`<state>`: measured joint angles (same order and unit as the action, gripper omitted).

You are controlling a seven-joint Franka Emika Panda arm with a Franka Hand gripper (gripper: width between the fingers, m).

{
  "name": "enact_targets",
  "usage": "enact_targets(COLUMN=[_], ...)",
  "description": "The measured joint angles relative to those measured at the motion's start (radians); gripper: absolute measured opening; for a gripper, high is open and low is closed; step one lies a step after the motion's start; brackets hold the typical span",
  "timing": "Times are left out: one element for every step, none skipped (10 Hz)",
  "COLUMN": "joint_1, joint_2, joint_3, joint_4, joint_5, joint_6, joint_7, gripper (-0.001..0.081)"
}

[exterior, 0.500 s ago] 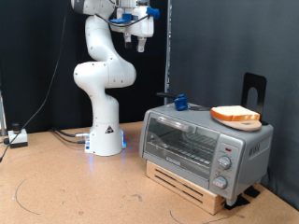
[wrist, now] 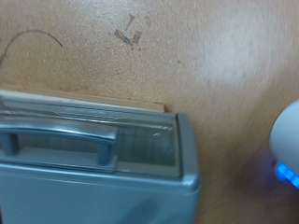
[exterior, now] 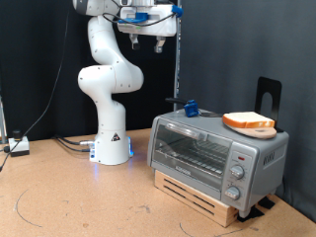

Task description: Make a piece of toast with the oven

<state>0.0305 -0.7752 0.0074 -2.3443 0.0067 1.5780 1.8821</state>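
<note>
Exterior view: oven (exterior: 212,150) shut, rack bare; toast (exterior: 249,122) on top.

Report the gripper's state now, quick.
Gripper: high above the toaster oven, holding nothing visible; the fingers are wide open. The toast lies on the oven's top.

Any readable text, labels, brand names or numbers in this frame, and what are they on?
None can be read.
Oven: the marks around the knobs on its control panel are too small and blurred to read.
Piece of toast, lying on a round board on top of the oven: no text.
Hand, high at the exterior view's top: no legible label.
Wrist view: oven door and tabletop show scuffs only, no writing.
</note>
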Motion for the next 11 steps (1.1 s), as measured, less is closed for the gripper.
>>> enact_targets(joint_1=[0.009,0.027,0.021,0.033,0.059,0.095,0.132,0.163,0.192,0.185,0.198], joint_2=[0.01,0.036,0.034,0.027,0.015,0.006,0.001,0.002,0.009,0.009,0.006], joint_3=[-0.019,-0.034,-0.031,-0.036,-0.042,-0.048,-0.06,-0.078,-0.105,-0.1,-0.107], joint_4=[-0.003,0.0,0.0,-0.003,-0.004,0.004,0.014,0.014,0.014,0.014,0.012], joint_5=[-0.036,-0.055,-0.049,-0.003,0.041,0.076,0.093,0.095,0.096,0.096,0.114], joint_6=[0.0,0.003,0.004,0.079,0.165,0.195,0.196,0.184,0.178,0.179,0.179], joint_7=[-0.128,-0.22,-0.18,-0.222,-0.29,-0.381,-0.482,-0.593,-0.683,-0.642,-0.721], gripper=[0.0807,0.0807,0.0807,0.0807,0.0807,0.0807,0.0807,0.0807,0.0807,0.0807,0.0807])
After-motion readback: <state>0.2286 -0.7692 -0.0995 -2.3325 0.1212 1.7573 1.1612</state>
